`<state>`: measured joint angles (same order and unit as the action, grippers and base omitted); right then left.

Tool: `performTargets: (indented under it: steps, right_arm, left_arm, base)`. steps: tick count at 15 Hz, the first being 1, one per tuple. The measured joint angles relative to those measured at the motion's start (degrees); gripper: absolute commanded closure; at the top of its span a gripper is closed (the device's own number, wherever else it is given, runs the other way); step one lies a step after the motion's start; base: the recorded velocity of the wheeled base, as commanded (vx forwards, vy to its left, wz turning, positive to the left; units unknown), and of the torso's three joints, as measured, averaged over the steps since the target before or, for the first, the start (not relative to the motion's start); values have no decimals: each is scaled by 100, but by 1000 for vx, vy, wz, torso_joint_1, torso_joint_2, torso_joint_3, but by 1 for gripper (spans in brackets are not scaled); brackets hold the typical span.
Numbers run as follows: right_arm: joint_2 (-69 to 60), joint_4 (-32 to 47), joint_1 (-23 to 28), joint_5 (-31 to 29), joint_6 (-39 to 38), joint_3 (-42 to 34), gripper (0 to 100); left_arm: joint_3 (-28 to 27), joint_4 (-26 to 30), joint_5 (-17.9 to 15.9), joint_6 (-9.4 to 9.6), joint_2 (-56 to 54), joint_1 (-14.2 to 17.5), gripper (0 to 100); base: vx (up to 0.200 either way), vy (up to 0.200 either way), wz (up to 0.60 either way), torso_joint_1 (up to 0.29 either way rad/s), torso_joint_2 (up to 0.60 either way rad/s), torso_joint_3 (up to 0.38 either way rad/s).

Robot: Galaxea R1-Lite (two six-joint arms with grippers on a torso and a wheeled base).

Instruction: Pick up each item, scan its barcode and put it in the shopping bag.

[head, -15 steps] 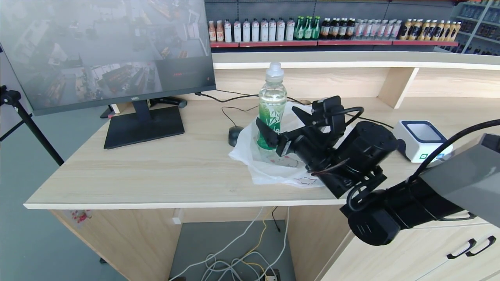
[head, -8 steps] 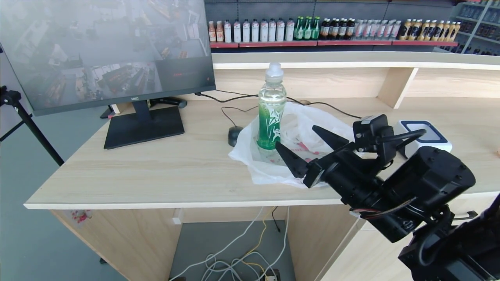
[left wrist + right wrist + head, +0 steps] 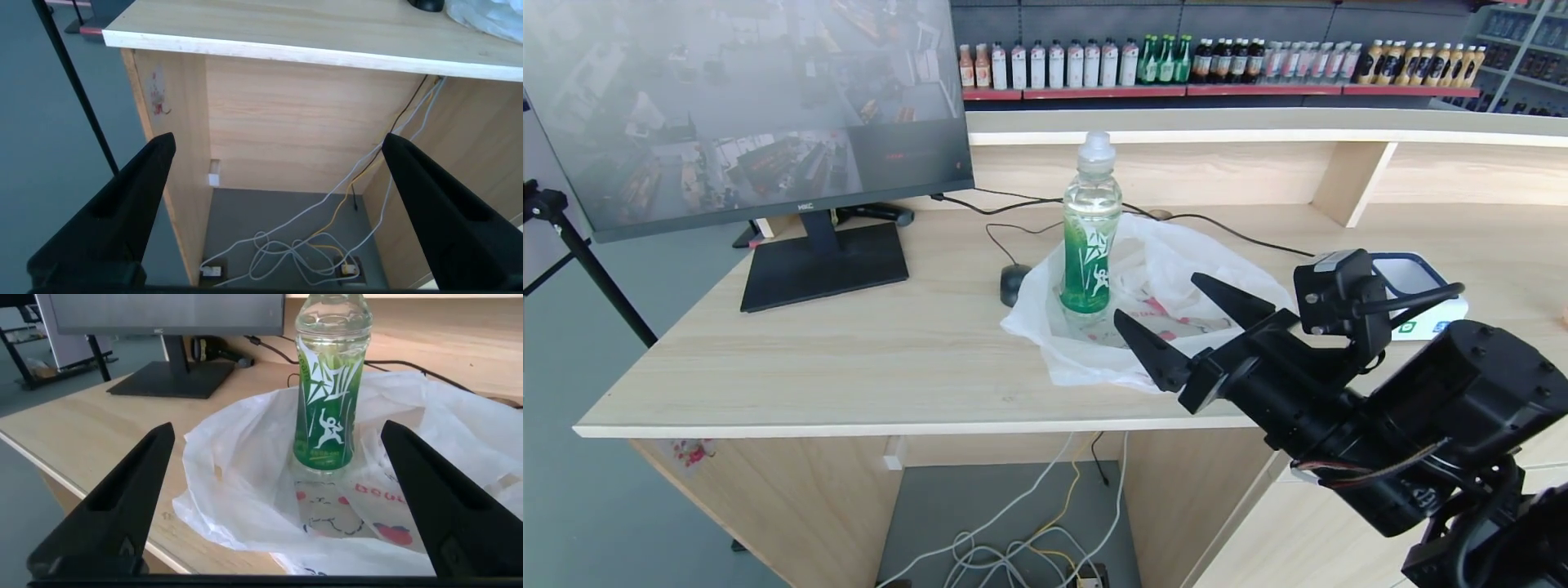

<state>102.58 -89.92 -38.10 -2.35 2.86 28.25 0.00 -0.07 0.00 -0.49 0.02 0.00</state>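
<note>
In the head view, the bottle [image 3: 1089,237] stands upright about midway between the bench's [image 3: 849,359] front and back edges, on the spread plastic of the white shopping bag [image 3: 1176,261]. Whether it sits inside the bag's mouth I cannot tell. The right tool [image 3: 1156,296] hovers over the bag's front-right part, near the bottle but apart from it. Its fingers are spread wide and grip nothing. The scanner [image 3: 1409,276] sits toward the right edge.

In the left wrist view, the left tool [image 3: 278,139] is held in front of the bench's front edge [image 3: 286,45], gaping wide with nothing in it.

In the right wrist view, the bottle [image 3: 329,400] stands straight ahead between the right tool's [image 3: 278,429] splayed fingers, with the bag [image 3: 237,482] crumpled around its foot.

The bottle looks full, so it is probably fairly heavy. It is tall enough to tip, and its green sleeve is likely slick. The labelled mid-body looks the best place to grip. The bag is thin and soft, and may slide or drag along.
</note>
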Motion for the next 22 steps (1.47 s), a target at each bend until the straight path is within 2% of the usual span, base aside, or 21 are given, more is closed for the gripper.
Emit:
performTargets:
  steps: [9,14,22]
  right_arm:
    - [-104,-5,-13,-2,2,-27,0]
    - [50,-2,-21,0,2,160,0]
    - [260,1,0,-22,-20,-39,0]
  left_arm:
    - [0,7,0,5,0,0,0]
    - [0,7,5,-17,0,0,0]
    - [0,2,7,-35,0,0,0]
  base:
    - [0,0,0,0,0,0]
    - [0,-200,0,1,3,4]
    - [0,-200,0,3,3,5]
